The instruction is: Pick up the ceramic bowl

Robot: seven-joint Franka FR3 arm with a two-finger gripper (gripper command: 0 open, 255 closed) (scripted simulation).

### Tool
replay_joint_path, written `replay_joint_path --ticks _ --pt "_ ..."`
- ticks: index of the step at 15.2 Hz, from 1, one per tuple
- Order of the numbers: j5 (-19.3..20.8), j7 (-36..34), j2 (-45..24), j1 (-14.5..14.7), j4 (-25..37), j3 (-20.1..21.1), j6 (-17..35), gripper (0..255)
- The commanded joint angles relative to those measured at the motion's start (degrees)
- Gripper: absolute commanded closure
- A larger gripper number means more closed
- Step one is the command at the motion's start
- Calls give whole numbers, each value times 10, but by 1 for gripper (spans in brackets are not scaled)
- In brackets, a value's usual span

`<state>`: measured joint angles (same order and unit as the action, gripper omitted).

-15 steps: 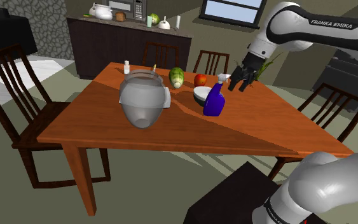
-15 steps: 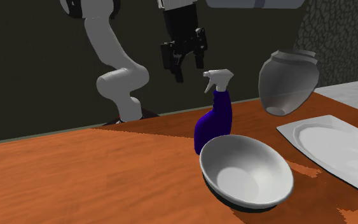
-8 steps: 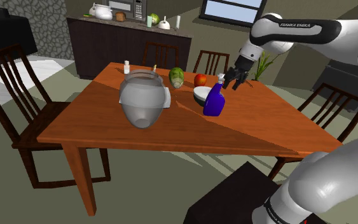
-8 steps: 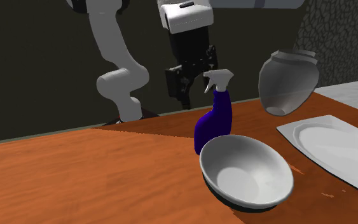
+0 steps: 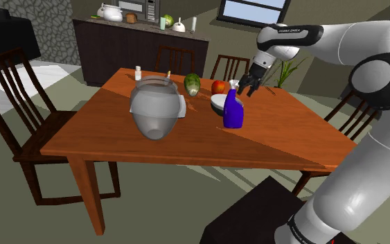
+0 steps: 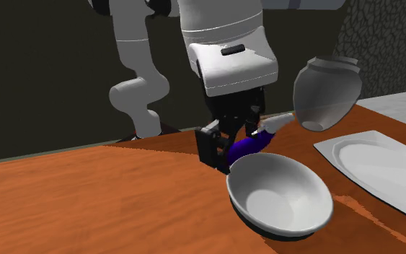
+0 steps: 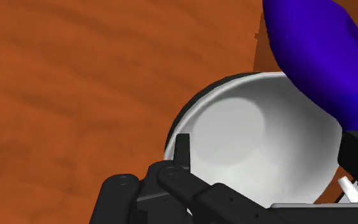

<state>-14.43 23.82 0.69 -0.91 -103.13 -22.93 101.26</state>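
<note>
The white bowl [image 6: 280, 195] with a dark underside stands on the wooden table [image 5: 117, 132], touching a blue spray bottle [image 6: 248, 148]. In the shoulder view the bowl [image 5: 217, 105] sits just behind the bottle [image 5: 233, 112]. My gripper [image 7: 269, 143] is open and low over the bowl [image 7: 260, 146], one finger [image 7: 182, 149] near its rim and the other by the bottle [image 7: 323, 57]. The bottle leans with its white nozzle [image 6: 277, 124] pushed aside by my hand [image 6: 226, 144]. Nothing is held. From the shoulder camera the gripper [image 5: 245, 88] hangs just right of the bottle's top.
A large grey vase [image 5: 155, 107] stands beside a white plate [image 6: 381, 169] near the bowl. A red apple [image 5: 218, 86] and a green vegetable [image 5: 192, 84] lie behind. Dark chairs [image 5: 20, 97] surround the table. A counter [image 5: 138, 41] lines the back wall.
The gripper came down from above the spray bottle toward the bowl, staying open. The bottle, upright before, now leans with its nozzle lower.
</note>
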Motion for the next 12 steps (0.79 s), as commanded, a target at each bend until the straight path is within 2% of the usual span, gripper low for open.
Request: replay_joint_path --ticks 1,6,12 --pt "-23 24 -51 -9 45 -10 -9 0" --pt "-75 67 -169 -46 162 -19 -41 0" --pt "-79 79 -171 -43 120 -16 2 0"
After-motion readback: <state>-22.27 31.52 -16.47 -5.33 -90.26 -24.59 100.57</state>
